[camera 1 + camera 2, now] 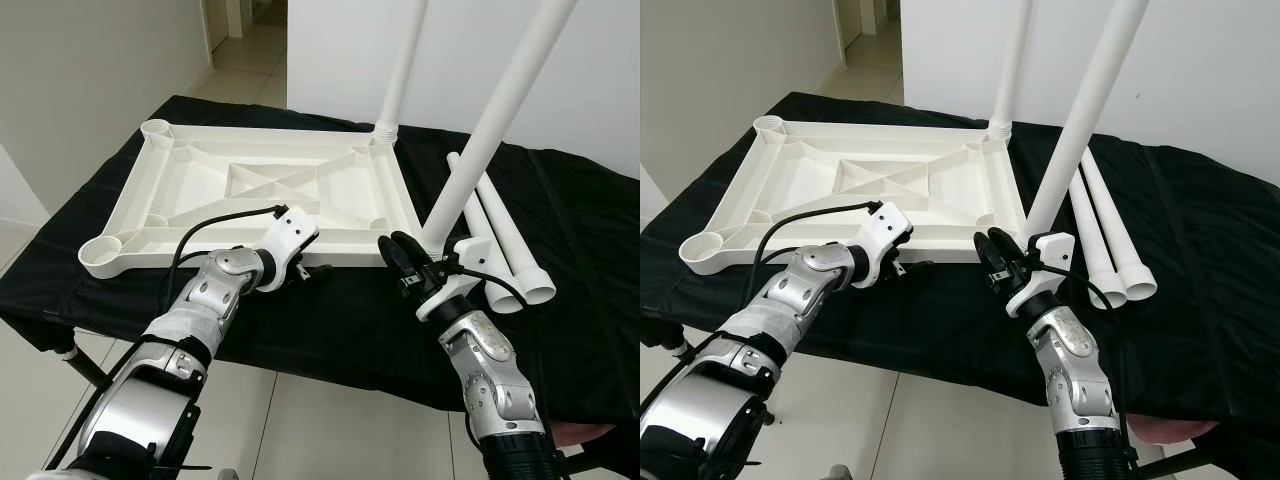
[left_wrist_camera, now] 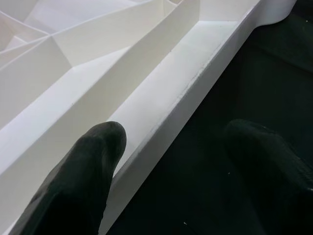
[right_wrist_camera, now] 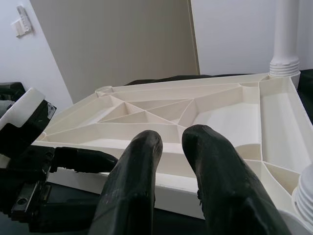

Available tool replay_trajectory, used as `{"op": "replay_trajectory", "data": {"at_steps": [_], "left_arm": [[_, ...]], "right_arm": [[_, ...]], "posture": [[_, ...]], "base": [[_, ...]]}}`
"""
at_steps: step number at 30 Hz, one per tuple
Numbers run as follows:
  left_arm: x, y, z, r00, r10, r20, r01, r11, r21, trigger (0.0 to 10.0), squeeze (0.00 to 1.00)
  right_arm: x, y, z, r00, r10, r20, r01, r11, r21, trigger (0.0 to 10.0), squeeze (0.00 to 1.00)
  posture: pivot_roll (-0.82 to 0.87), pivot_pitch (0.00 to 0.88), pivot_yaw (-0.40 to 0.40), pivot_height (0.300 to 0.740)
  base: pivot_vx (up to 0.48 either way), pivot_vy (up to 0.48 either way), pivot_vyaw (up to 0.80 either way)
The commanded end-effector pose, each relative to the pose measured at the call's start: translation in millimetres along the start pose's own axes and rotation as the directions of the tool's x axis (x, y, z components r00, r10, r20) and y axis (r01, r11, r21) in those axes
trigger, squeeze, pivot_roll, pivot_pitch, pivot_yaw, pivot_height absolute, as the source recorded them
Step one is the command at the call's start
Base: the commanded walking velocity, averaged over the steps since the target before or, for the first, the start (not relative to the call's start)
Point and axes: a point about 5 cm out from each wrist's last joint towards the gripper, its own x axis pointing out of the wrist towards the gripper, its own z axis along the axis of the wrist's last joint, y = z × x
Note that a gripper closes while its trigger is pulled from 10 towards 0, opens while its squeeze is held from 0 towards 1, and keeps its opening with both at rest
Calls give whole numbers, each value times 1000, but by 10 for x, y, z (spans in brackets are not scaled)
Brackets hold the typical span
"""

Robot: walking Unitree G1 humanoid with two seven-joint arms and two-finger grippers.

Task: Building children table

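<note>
You've got the white table frame (image 1: 250, 190) lying upside down on the black-draped tabletop (image 1: 560, 220) so its sockets face up, your left hand (image 1: 312, 270) spread open across its near rim to steady it, your right hand (image 1: 398, 252) nearly closed and empty beside the near right leg (image 1: 500, 125).

Leaning leg (image 1: 495, 130) and tabletop (image 1: 260, 190) edge flank the right tool (image 1: 400, 252).

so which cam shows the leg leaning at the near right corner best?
Left eye view: the tilted leg runs from the tabletop's near right corner to the frame top. Right eye view shows it alike. Right wrist view catches just a threaded end, which I take to be its base; left wrist view has tabletop rim.
</note>
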Motion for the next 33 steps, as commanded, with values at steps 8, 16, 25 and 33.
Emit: {"op": "replay_trajectory", "data": {"at_steps": [8,16,25,33], "left_arm": [[-9,269,-137,887,456,-76,-459,888,-28,10000,0],[20,304,-198,883,454,-117,-452,891,43,10000,0],[17,299,-268,889,434,-149,-428,901,68,10000,0],[30,259,-325,906,398,-146,-406,913,-30,706,0]], "right_arm": [[7,35,55,1000,-11,18,11,1000,23,10000,0],[48,102,42,1000,-3,16,2,999,37,10000,0],[46,93,44,1000,-12,12,12,999,33,10000,0],[27,120,10,1000,-25,2,25,999,31,10000,0]], "posture": [[-100,0,-1,740],[-104,0,-3,740],[-109,0,6,740],[-117,0,15,740]], "base": [[0,0,0],[0,0,0],[0,0,0],[0,0,0]]}}
